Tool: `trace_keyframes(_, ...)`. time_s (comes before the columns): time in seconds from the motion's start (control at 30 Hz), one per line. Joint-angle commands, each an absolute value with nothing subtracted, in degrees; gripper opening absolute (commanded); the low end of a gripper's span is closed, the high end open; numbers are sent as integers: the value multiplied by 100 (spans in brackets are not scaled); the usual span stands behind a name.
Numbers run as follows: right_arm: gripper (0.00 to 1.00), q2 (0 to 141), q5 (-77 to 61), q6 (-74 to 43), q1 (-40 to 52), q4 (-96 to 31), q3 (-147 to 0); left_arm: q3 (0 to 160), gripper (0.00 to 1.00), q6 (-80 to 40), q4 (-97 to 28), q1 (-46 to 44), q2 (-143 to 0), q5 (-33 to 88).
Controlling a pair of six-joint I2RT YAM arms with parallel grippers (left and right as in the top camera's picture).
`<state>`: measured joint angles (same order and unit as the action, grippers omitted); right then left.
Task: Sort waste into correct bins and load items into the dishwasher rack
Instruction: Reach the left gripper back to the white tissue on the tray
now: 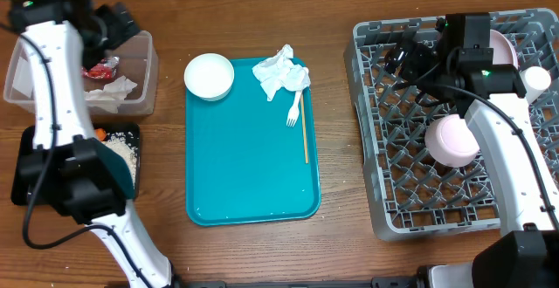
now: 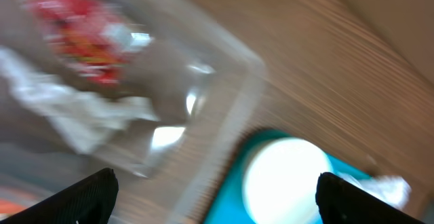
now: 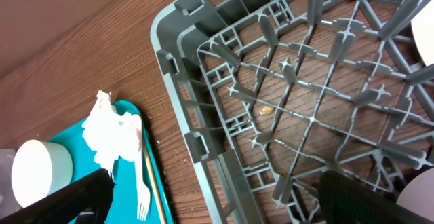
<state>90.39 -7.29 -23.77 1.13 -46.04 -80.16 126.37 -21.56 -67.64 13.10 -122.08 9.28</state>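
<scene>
Overhead, dishes: one grey rack (image 1: 367, 148) at the right holds one rack bowl (image 1: 452, 140), one cup (image 1: 535, 79) and one plate (image 1: 505, 48).
Overhead, tray: one teal tray (image 1: 249, 166) carries one tray bowl (image 1: 209, 76), one crumpled tray napkin (image 1: 281, 74), one fork (image 1: 294, 110) and one stick (image 1: 305, 135).
Overhead, bins: the clear tub (image 1: 150, 78) holds a red wrapper (image 1: 100, 68) and a tub napkin (image 1: 112, 92); the black tray (image 1: 129, 128) holds crumbs (image 1: 118, 153) and a carrot (image 1: 101, 134).
Left wrist: blurred; left gripper (image 2: 217, 197) spread wide and empty, over the tub's corner.
Right wrist: right gripper (image 3: 217, 197) spread and empty; the rack's bare pegged floor shows close up.
</scene>
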Motion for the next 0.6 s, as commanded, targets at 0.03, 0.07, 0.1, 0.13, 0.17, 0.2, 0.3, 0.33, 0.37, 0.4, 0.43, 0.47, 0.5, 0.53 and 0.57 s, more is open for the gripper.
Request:
trace_keyframes(0.03,100,9008,-733,-2403,104,-4574,-8145,12785,100,-1778,-6753,224,-11854,1055)
trace_keyframes(0.07,100,9008,-733,-2403,104,-4571,-8145,12748,100,-1778,-6746,45,-11896,1052)
trace_keyframes(0.1,100,9008,-733,-2403,104,-4574,-8145,12709,100,-1778,-6716,-224,-11974,1050)
trace_keyframes(0.13,100,9008,-733,-2403,104,-4574,-8145,12687,100,-1778,-6678,-460,-12075,1013)
trace_keyframes(0.17,100,9008,-733,-2403,104,-4574,-8145,12674,100,-1776,-6619,-731,-12230,972)
trace_keyframes(0.2,100,9008,-733,-2403,104,-4574,-8145,12674,100,-1776,-6576,-895,-12348,939)
trace_keyframes(0.3,100,9008,-733,-2403,104,-4571,-8145,12674,100,-1719,-6434,-1326,-12750,816)
trace_keyframes(0.33,100,9008,-733,-2403,104,-4574,-8145,12674,98,-1634,-6372,-1457,-12923,819)
trace_keyframes(0.37,100,9008,-733,-2403,104,-4574,-8145,12674,98,-1573,-6309,-1559,-13069,819)
trace_keyframes(0.4,100,9008,-733,-2403,104,-4574,-8145,12674,98,-1527,-6259,-1627,-13170,832)
trace_keyframes(0.43,100,9008,-733,-2403,104,-4574,-8145,12674,97,-1474,-6184,-1710,-13301,843)
trace_keyframes(0.47,100,9008,-733,-2403,104,-4571,-8145,12674,96,-1393,-6110,-1793,-13417,838)
trace_keyframes(0.5,100,9008,-733,-2403,104,-4574,-8145,12674,95,-1245,-6023,-1881,-13544,836)
trace_keyframes(0.53,100,9008,-733,-2403,104,-4574,-8145,12674,94,-1063,-5924,-1977,-13677,810)
trace_keyframes(0.57,100,9008,-733,-2403,104,-4571,-8145,12674,94,-1026,-5846,-2073,-13784,596)
